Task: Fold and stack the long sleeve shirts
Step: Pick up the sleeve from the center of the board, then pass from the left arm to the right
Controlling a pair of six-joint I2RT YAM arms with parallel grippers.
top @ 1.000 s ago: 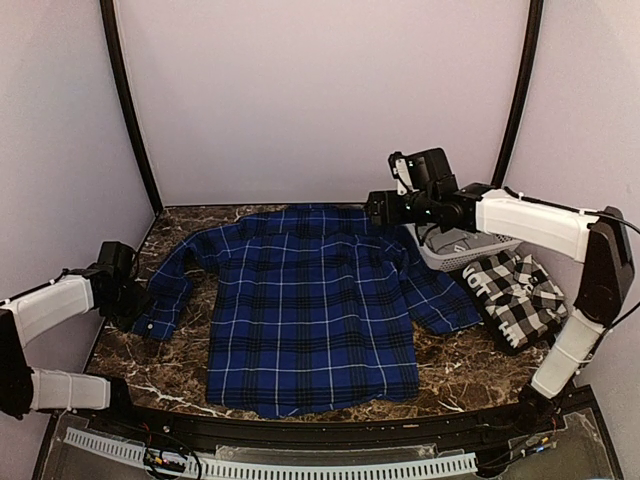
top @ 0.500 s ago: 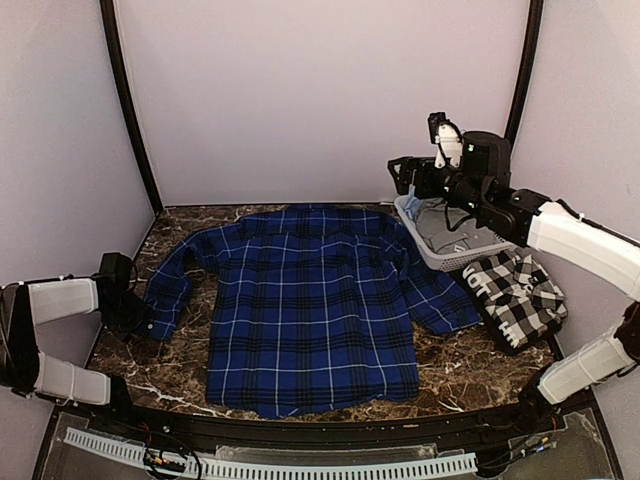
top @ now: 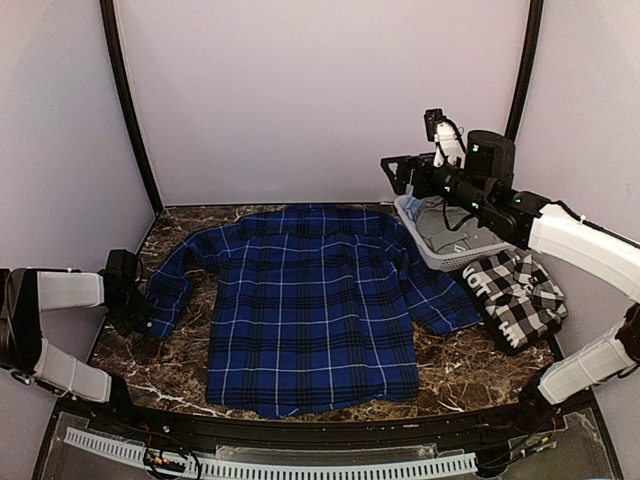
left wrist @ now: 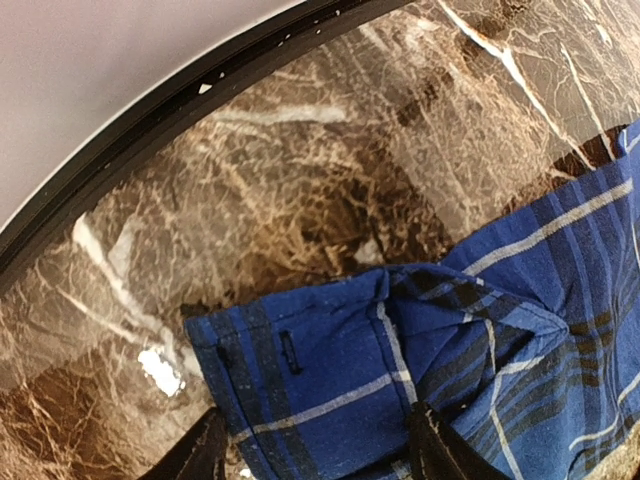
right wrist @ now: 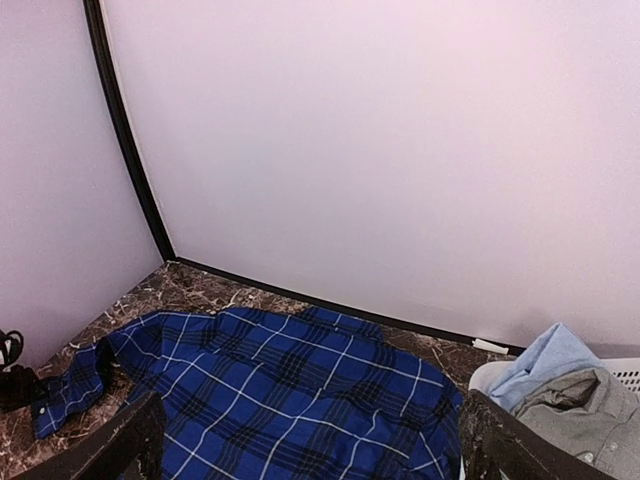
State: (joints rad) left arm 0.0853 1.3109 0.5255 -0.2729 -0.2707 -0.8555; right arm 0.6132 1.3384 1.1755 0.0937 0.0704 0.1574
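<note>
On marble [top: 455, 362], straddled nine-o'clock cuff [left wrist: 300, 375] of blue shirt [top: 310, 300] with parted left gripper [left wrist: 315, 447] to fold; held right gripper [right wrist: 315, 440] splayed, clear.

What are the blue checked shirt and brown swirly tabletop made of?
Blue plaid shirt: soft woven cloth, maybe cotton; it creases, and threads show up close. Brown veined tabletop: looks like polished marble, with white veins and glints, perhaps only printed.

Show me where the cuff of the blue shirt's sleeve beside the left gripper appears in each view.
Top external: cuff at the left edge, middle height.
Left wrist: cuff at lower centre, large.
Right wrist: cuff in the bottom left corner.
Shared landmark: the brown marble table under it.
</note>
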